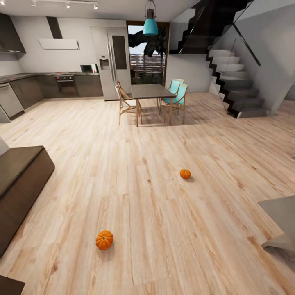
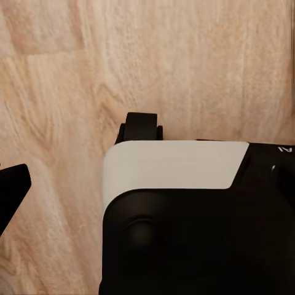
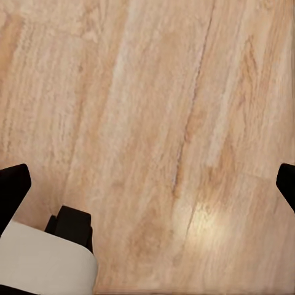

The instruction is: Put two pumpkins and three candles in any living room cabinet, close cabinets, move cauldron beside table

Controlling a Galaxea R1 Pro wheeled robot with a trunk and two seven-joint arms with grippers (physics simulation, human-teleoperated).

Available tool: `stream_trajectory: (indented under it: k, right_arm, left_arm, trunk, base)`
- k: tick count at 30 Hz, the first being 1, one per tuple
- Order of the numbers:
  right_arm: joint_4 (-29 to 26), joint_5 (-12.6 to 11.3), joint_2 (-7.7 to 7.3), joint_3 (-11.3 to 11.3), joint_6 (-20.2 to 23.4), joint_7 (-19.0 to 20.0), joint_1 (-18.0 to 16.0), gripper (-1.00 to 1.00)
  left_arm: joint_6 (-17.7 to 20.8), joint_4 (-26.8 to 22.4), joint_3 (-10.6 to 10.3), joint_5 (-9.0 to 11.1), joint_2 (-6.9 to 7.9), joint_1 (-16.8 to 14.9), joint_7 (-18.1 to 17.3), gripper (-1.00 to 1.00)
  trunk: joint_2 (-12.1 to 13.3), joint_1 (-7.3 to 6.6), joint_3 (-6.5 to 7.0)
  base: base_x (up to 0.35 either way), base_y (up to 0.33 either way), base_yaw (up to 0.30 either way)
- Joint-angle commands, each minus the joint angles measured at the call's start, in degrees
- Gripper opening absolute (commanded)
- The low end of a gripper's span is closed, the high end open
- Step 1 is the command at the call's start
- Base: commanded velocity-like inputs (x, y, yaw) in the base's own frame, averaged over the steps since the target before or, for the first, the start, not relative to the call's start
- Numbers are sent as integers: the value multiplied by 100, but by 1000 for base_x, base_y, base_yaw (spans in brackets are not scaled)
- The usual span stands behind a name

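Pale wood-plank floor (image 1: 164, 229) spans an open room. Two pumpkins sit on it: one lower left (image 1: 104, 239), one mid-right (image 1: 185, 173). The dark cabinet (image 1: 20, 184) lines the left edge. Right gripper (image 3: 147, 184) fingers spread apart; left gripper's state cannot be told.

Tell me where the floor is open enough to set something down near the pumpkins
The wooden floor is bare between the near pumpkin and the far pumpkin, and across the wide stretch from the far pumpkin up to the dining table. It tightens at the left by the low dark cabinet and at the right by the grey slab.
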Motion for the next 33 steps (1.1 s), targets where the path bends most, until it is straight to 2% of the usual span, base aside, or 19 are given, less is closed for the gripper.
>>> stream_trajectory:
  k: [1, 9, 17, 28, 33]
  right_arm:
    - [0, 0, 0, 0, 0, 0, 0, 100]
    - [0, 0, 1, 0, 0, -1, 0, 100]
    - [9, 21, -40, 7, 47, 5, 0, 100]
    - [0, 9, 8, 9, 9, 0, 0, 100]
    - [7, 8, 9, 9, 9, 3, 0, 100]
  left_arm:
    - [0, 3, 0, 0, 0, 0, 0, 100]
    - [0, -1, 0, 0, 0, 0, 0, 100]
    - [0, -1, 0, 0, -6, 0, 0, 100]
    - [0, -1, 0, 0, -9, 0, 0, 100]
    - [3, 5, 0, -6, -15, 0, -6, 100]
  trunk:
    - [0, 0, 3]
    - [0, 0, 9]
    - [0, 0, 9]
    - [0, 0, 9]
    - [0, 0, 9]
  base:
    - [0, 0, -267]
    - [0, 0, -217]
    - [0, 0, -9]
    - [1, 0, 0]
    - [190, 0, 0]
